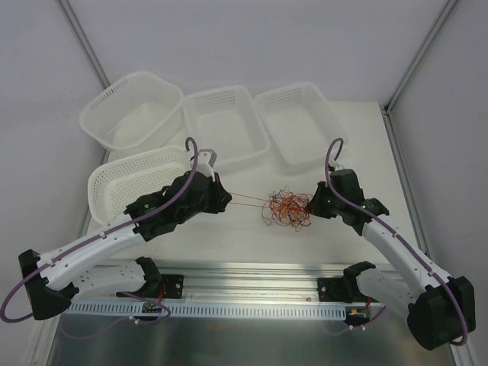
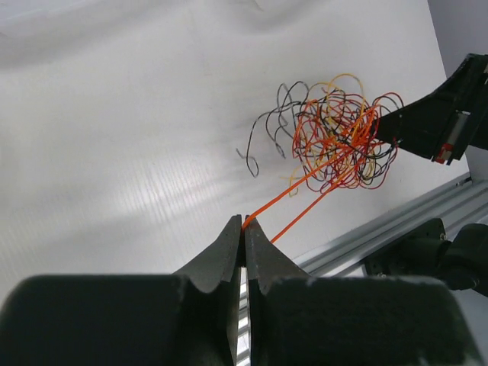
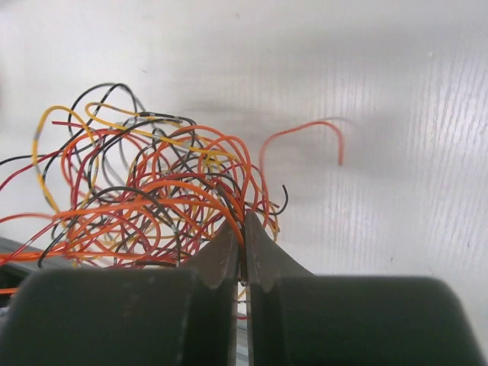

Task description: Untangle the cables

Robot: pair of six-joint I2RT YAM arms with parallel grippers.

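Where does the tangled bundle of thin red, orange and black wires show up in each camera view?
Top external: thin red, orange and black wire tangle, centre, slightly right.
Left wrist: tangle upper right.
Right wrist: tangle left and centre.
Shared landmark: the black right gripper shut on its edge.

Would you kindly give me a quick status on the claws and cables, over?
Left claw shut on orange cable, taut from tangle. Right claw shut on tangle's edge. Baskets apart from the pull line.

White walls (image 1: 252, 46) and aluminium rail (image 1: 252, 276) mark a lab.
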